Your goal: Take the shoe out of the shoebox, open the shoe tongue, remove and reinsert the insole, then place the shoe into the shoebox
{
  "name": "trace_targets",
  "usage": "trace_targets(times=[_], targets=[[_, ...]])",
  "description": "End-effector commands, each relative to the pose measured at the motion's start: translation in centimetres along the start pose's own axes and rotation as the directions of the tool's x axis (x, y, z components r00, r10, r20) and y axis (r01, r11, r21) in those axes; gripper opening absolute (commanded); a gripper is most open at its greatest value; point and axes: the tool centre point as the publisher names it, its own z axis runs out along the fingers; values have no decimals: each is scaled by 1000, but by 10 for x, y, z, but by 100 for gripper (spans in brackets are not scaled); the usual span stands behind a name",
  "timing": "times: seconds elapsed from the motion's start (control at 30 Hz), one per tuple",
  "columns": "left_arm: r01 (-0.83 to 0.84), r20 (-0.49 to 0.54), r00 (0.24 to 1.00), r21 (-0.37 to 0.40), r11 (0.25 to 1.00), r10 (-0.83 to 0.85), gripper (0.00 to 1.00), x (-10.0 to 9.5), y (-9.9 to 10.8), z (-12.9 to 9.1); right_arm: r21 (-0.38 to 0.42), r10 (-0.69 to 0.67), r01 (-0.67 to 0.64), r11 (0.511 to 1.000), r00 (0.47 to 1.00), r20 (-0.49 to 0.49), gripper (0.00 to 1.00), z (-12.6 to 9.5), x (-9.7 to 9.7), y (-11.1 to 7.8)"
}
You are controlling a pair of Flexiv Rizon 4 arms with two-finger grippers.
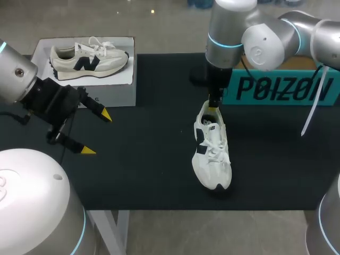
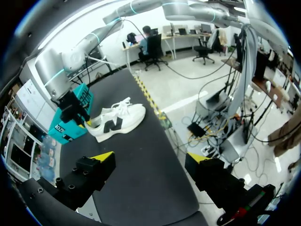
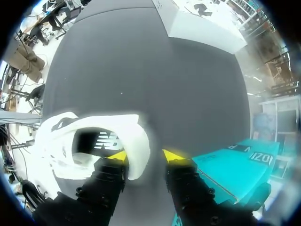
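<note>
The white shoe (image 1: 211,154) is out of the box, sitting on the table (image 1: 149,175) a bit right of center, toe toward the front edge. Our right gripper (image 3: 145,155) is closing at its heel, one finger inside the collar and the other outside it. The teal shoebox (image 1: 281,87) sits at the far right edge, and we can't see inside it. A white box (image 1: 114,87) sits at the far left corner. Our left gripper (image 1: 97,133) hangs spread wide near it.

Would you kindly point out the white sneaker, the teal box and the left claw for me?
white sneaker (image 1: 212,154): head view, on its laces.
teal box (image 1: 281,87): head view, on its printed side.
left claw (image 1: 96,133): head view, midway between its yellow tips.
</note>
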Motion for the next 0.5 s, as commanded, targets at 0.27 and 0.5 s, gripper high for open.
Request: trace_targets(times=[0.27, 0.5], targets=[[0, -2, 1000, -1, 1000, 0, 100, 0, 0, 0, -17, 3, -3, 1000, 1000, -2, 7, -8, 13, -2], [0, -2, 1000, -1, 1000, 0, 100, 0, 0, 0, -21, 23, -22, 1000, 999, 27, 0, -27, 17, -3]])
